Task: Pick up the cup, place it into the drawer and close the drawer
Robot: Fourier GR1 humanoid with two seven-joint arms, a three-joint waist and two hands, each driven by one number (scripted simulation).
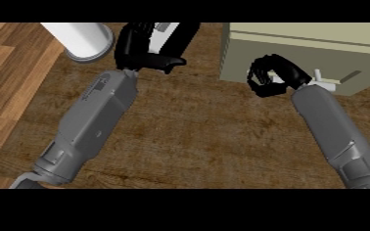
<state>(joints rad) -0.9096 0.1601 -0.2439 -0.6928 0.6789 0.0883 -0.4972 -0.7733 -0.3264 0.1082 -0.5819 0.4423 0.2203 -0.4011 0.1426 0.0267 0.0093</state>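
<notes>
A white paper-towel roll stands on the counter at the top left, its upper part cut off by the view's edge. My left hand [145, 46] is just to the right of the roll, fingers straight and pointing away, thumb out to the right; I cannot tell whether it touches the roll. The beige drawer unit [303, 44] sits at the top right, with a pale handle [329, 83] on its front. In front of its left part, my right hand [271, 76] has its fingers curled and holds nothing.
The dark wooden counter top [202, 127] fills the middle between my forearms. A lighter wooden strip [18, 78] runs along the left side.
</notes>
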